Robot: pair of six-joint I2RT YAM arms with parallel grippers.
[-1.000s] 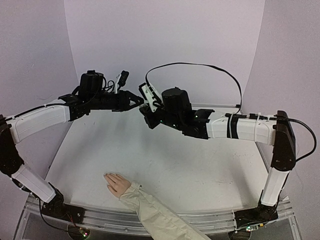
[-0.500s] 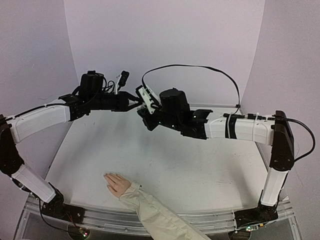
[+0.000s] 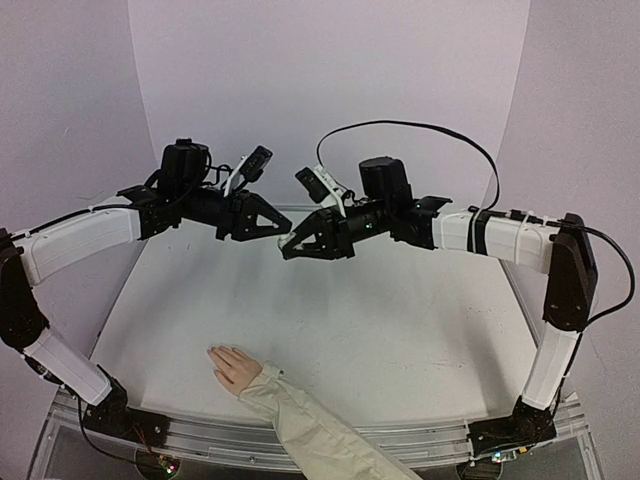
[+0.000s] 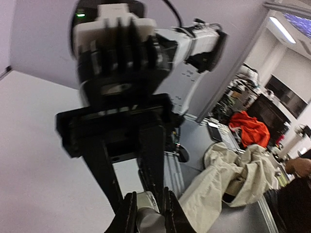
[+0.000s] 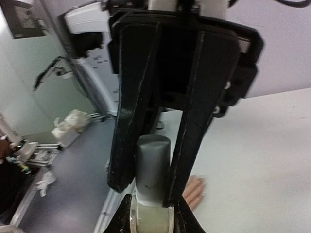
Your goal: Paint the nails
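Here, L gripper (image 3: pixel 284 232) clamps grey cap (image 5: pixel 152 162), R gripper (image 3: pixel 288 250) clamps small pale bottle (image 5: pixel 151 217), mid-air toward table's (image 3: pixel 400 330) far edge; nails (image 3: pixel 213 352) lie by near edge; a sideways pull-apart could spill polish.

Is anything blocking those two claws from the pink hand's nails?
Nothing visible does: bare white table lies between the pale pink mannequin hand and the left gripper and right gripper, both up high, shut on a small grey-capped bottle.
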